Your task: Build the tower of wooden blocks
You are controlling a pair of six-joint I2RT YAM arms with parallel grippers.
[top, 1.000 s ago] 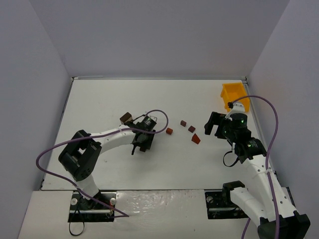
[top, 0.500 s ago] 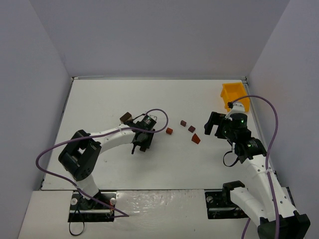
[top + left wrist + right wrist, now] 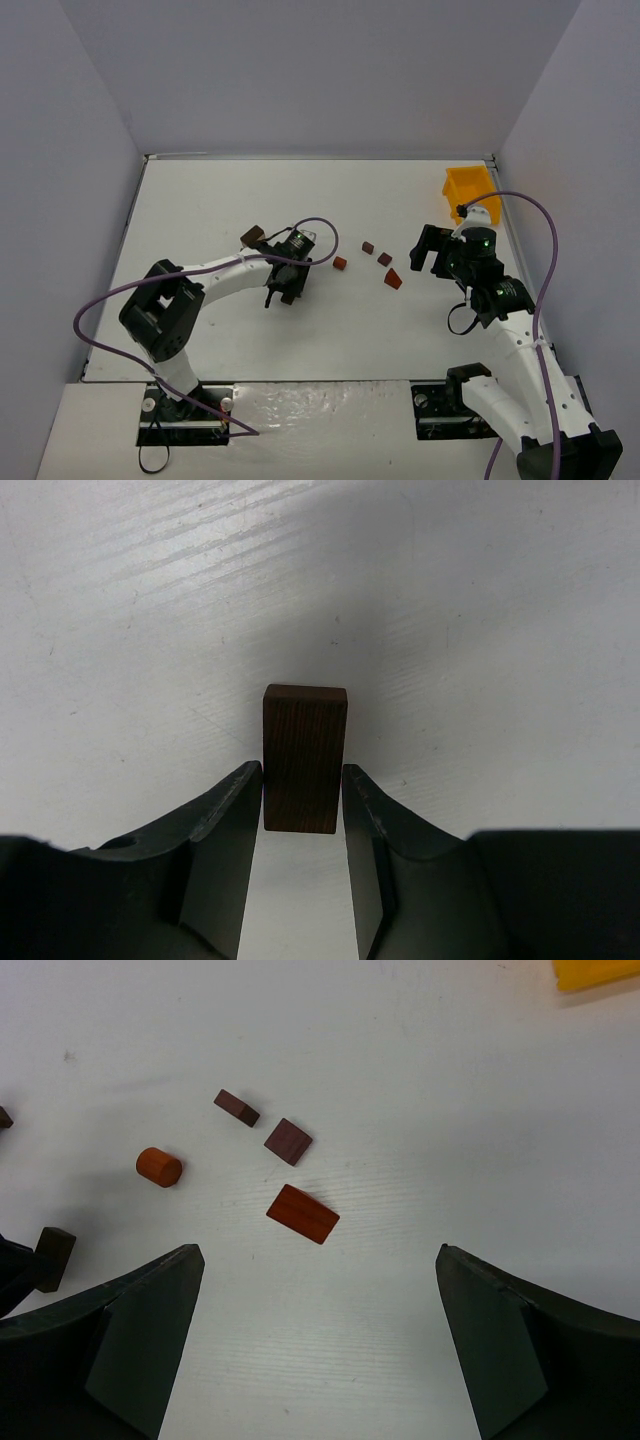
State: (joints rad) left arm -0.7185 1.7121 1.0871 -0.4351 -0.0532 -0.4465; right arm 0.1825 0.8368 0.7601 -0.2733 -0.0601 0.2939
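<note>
1. The white-and-black left arm (image 3: 225, 272) reaches from the lower left toward mid-frame. The black left gripper (image 3: 280, 292) is closing around a dark brown rectangular wooden block (image 3: 305, 755).
2. The white-and-black right arm (image 3: 510, 320) rises along the right side. The black right gripper (image 3: 430, 250) gapes wide, holding nothing.

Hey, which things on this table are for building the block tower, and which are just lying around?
For the job: dark brown block at left end effector; orange cylinder; reddish wedge; dark cube; flat dark piece; lone dark block.
Lying about: yellow bin.

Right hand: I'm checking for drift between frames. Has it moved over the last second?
No. The right hand keeps the same gap to the yellow bin.
</note>
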